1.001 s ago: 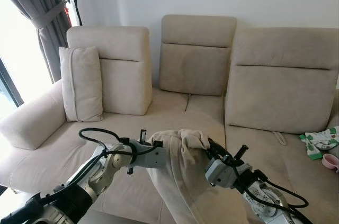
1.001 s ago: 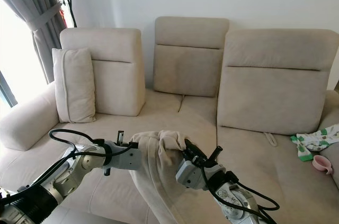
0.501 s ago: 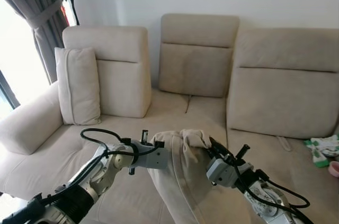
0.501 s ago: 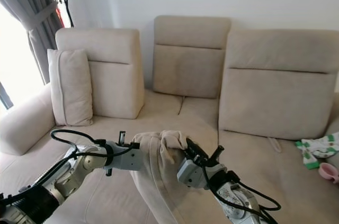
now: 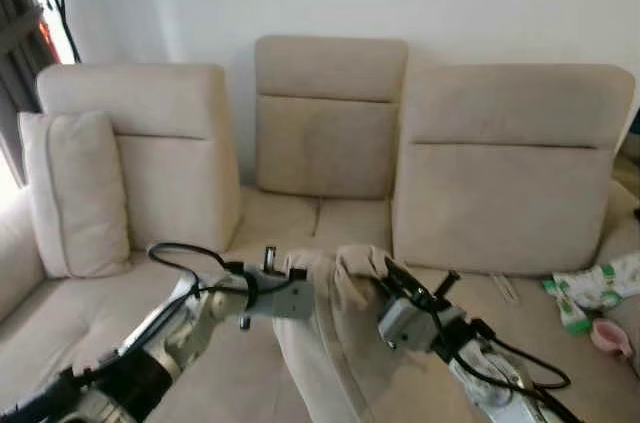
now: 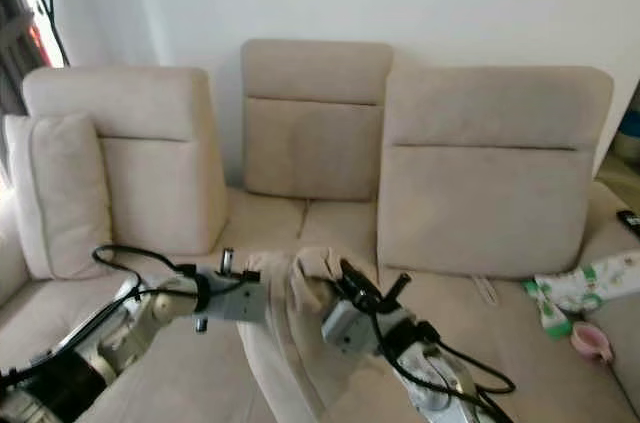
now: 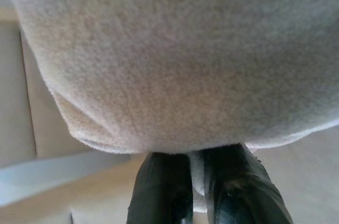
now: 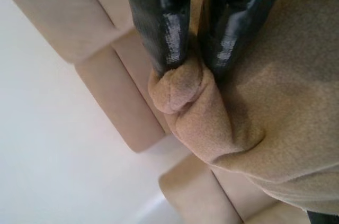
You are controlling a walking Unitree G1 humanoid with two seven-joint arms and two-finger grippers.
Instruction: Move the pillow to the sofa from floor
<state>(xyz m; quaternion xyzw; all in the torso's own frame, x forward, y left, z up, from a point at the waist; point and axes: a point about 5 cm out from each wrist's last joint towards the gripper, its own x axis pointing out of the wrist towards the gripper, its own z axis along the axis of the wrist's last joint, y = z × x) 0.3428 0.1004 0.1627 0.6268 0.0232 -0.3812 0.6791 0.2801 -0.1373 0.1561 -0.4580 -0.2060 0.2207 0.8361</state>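
I hold a beige pillow (image 5: 330,343) up in front of the beige sofa (image 5: 330,213), over its seat. My left gripper (image 5: 296,281) is shut on the pillow's upper left corner, and my right gripper (image 5: 375,279) is shut on a bunched fold at its upper right corner. In the right wrist view the black fingers (image 8: 159,17) pinch a knot of the pillow's fabric (image 8: 183,89). Seen from the left wrist, the fingers (image 7: 159,192) clamp the pillow's edge (image 7: 197,181), and its body (image 7: 175,60) hangs in front.
Another beige pillow (image 5: 75,193) leans against the sofa's left back cushion. A green-and-white cloth (image 5: 595,288) and a small pink cup (image 5: 610,335) lie on the right end of the seat. A dark curtain (image 5: 20,33) hangs at the far left.
The camera has turned right, so the sofa and the leaning pillow have slid left in view. Both grippers keep their hold on the pillow, at about the same height.
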